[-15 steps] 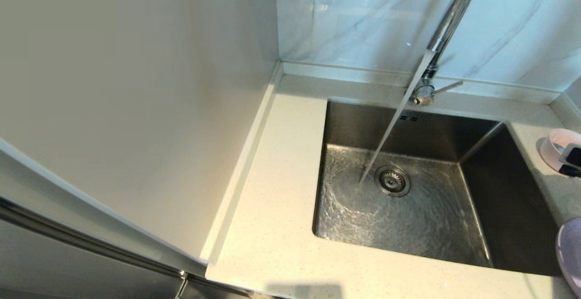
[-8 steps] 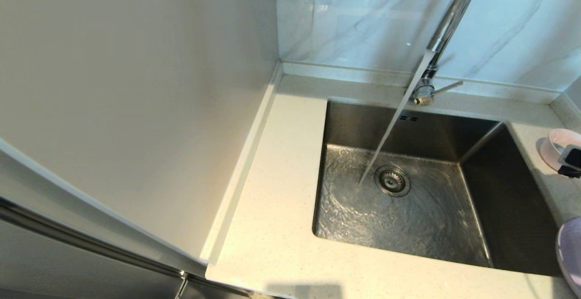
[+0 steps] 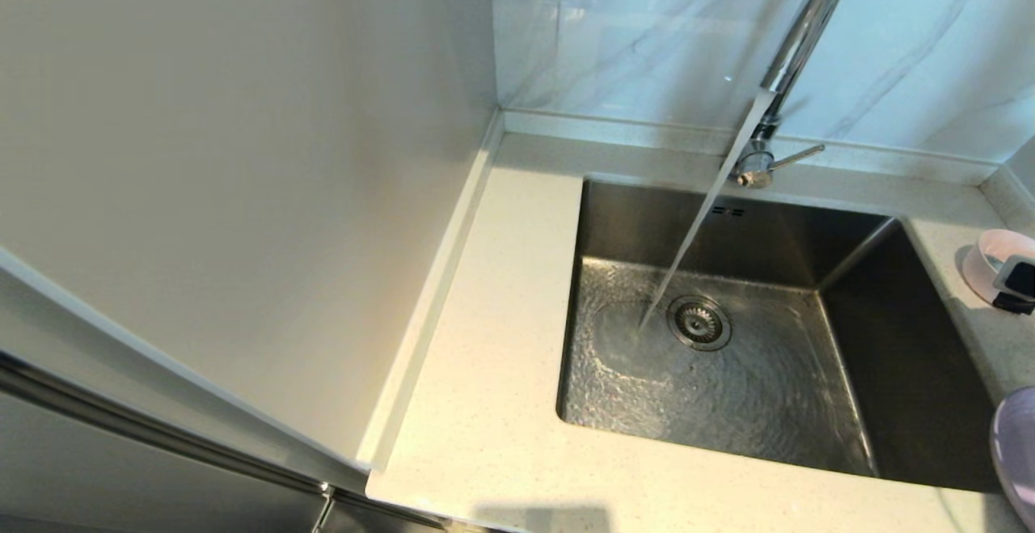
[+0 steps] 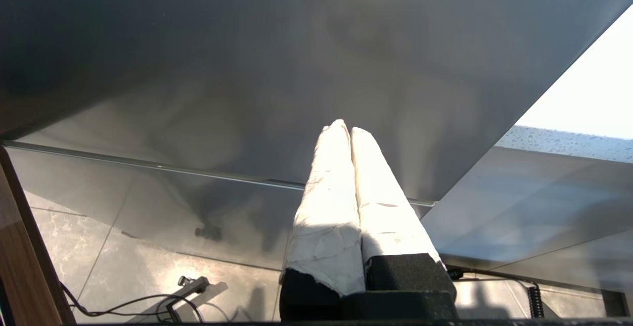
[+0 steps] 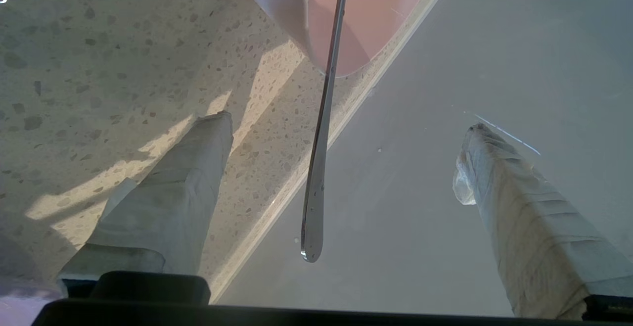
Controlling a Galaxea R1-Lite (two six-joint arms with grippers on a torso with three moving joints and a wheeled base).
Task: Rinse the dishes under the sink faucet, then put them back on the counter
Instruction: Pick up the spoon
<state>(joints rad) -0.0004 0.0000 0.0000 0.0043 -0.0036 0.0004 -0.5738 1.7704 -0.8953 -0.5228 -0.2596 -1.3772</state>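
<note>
Water runs from the chrome faucet [image 3: 796,40] into the steel sink [image 3: 906,339], landing beside the drain strainer [image 3: 699,323]. The pale-pink bowl [image 3: 990,262] stands on the counter [image 3: 501,355] right of the sink. In the right wrist view the silver spoon [image 5: 321,167] leans out of the bowl [image 5: 356,19]. Its handle lies between the fingers of my open right gripper [image 5: 346,128] without touching either. The lilac plate [image 3: 1015,452] shows at the lower right edge. My left gripper [image 4: 346,128] is shut and empty, parked low in front of a grey cabinet panel.
The faucet's thin lever [image 3: 796,157] points right at its base. A tall pale panel [image 3: 242,193] walls off the counter's left side. The marble wall [image 3: 647,31] rises behind the low back edge. A grey wall [image 5: 470,69] stands beside the bowl.
</note>
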